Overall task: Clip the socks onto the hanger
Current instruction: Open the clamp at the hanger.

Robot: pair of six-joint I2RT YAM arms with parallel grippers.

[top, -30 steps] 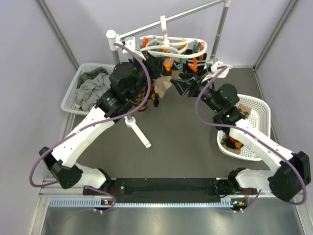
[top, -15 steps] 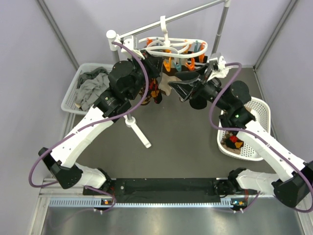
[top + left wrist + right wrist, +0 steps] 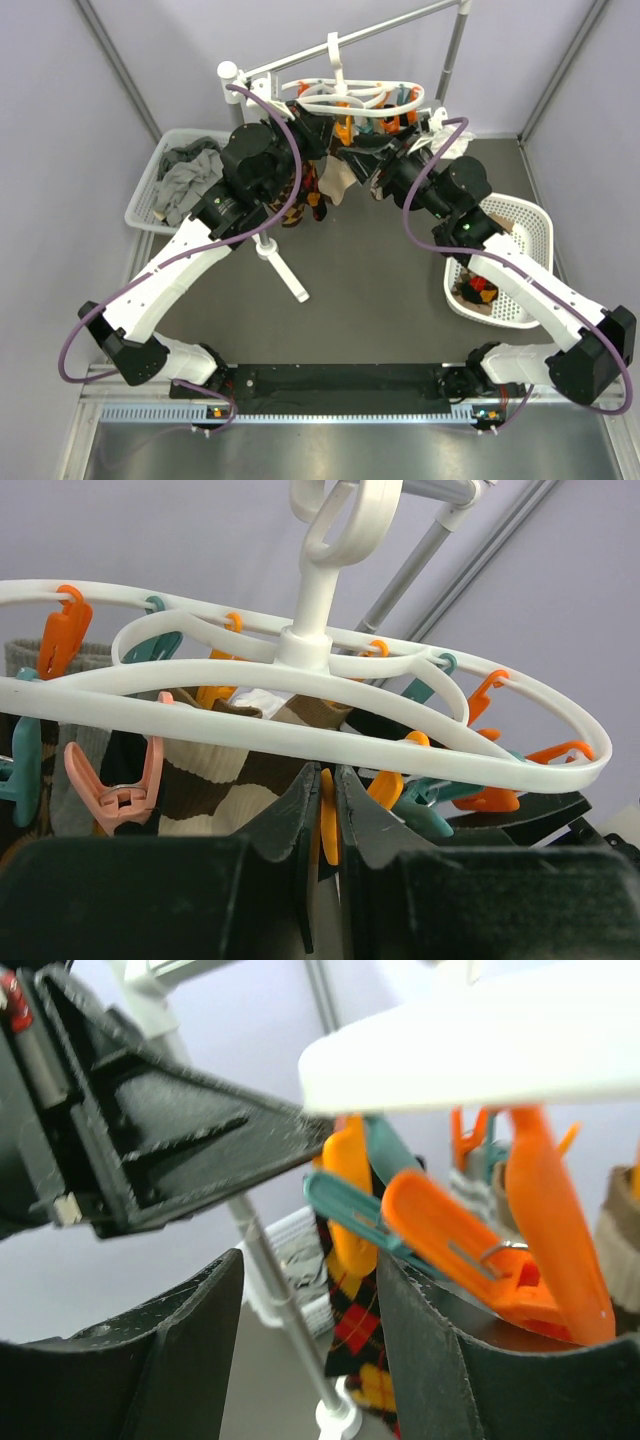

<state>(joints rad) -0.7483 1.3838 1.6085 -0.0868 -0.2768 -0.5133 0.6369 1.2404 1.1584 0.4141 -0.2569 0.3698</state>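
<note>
Squeezing an orange clip (image 3: 327, 825) of the hanger (image 3: 305, 648), left jaws grip; right jaws stand open.

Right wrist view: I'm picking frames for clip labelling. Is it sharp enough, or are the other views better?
Right wrist: soft and blurred, the hanger rim blown out white, the orange clips smeared. Left wrist: hanger crisp and evenly lit, the near left gripper dark. Top external: sharp, evenly lit.

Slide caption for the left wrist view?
Left gripper pinching an orange clip just beneath the white hanger ring.
</note>
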